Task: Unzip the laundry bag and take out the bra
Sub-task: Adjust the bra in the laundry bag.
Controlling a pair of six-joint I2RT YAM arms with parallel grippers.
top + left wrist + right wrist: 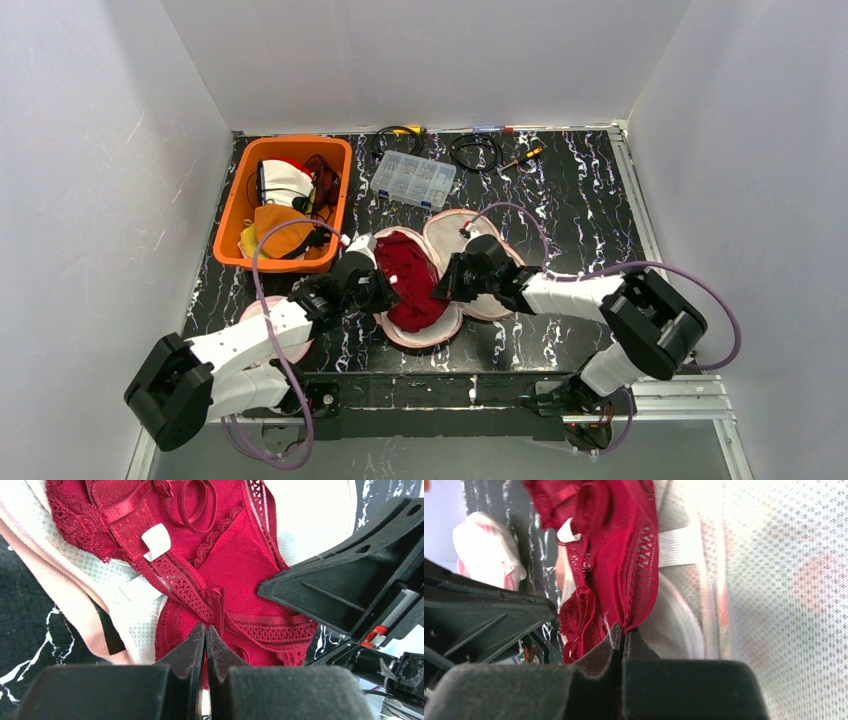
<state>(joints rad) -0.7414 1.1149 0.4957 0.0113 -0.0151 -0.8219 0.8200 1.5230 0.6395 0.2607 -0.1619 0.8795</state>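
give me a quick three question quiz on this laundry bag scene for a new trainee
1. True or false: the laundry bag is zipped shut.
2. Where is the red bra? A: zipped inside the bag. B: lying in one open half of the bag. C: lifted clear of the bag.
3. Fill in: the jaws of the left tool and the right tool are both ____.
Key: 1 false; 2 B; 3 shut
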